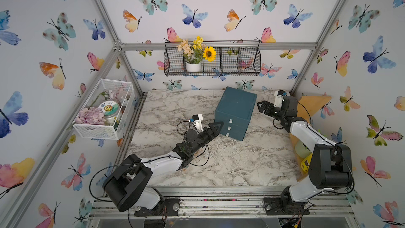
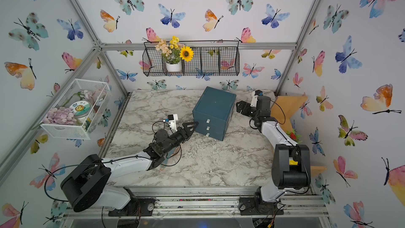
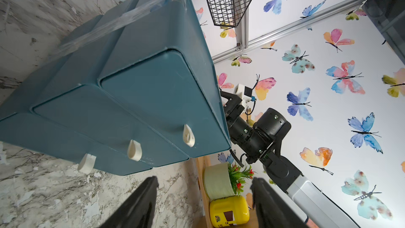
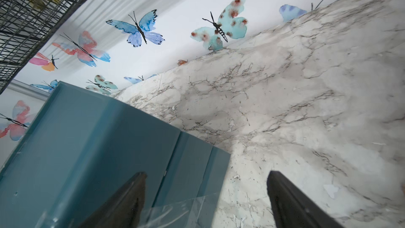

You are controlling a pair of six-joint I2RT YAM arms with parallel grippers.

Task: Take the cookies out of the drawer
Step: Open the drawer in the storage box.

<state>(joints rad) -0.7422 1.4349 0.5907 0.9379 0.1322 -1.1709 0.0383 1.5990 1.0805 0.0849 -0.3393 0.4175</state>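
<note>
Currently: left arm (image 1: 162, 165) extends from the near left over the table (image 1: 241, 167). Left jaws sit just left of the near front corner of the drawer unit (image 1: 235, 106). In the left wrist view their fingers (image 3: 140, 205) stand well apart, nothing between them, short of the drawer fronts.

Drawer unit is teal, mid-table, slightly turned. All three drawers are shut, white handles (image 3: 189, 135) on the near face. Cookies not visible in any view, so cannot tell which drawer holds them.

Right arm (image 1: 304, 130) extends from the right. Right jaws are just beside the unit's far right side, fingers (image 4: 122, 202) wide apart, empty. Contact with the side wall unclear.

Black wire basket (image 1: 212, 60) hangs on the far wall.
</note>
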